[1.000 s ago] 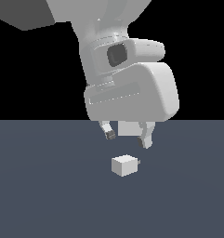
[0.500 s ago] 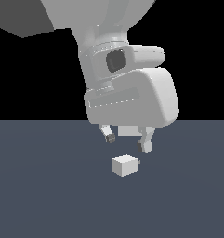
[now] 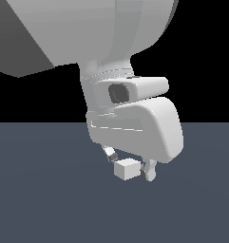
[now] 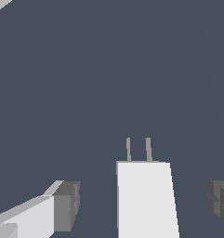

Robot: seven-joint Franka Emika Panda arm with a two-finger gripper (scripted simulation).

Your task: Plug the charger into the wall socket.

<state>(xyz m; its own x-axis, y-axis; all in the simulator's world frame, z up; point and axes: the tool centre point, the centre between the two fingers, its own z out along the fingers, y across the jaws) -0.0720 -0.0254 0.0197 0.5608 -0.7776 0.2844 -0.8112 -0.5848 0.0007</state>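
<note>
Dark grey floor w/ charger btwn tool fingers, spread apart, not touching.

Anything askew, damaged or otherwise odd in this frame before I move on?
Nothing stands out. The charger sits intact on the dark floor, both prongs straight, with the open tool straddling it, fingers clear on each side. Only a corner of the wall socket is in view.

An off-white charger is recorded, its two prongs rendered pale grey. The gripper is finished in glossy white, with dark grey pads noted on the fingers. The floor is a uniform slate blue-grey, unpatterned. The background is plain black.
</note>
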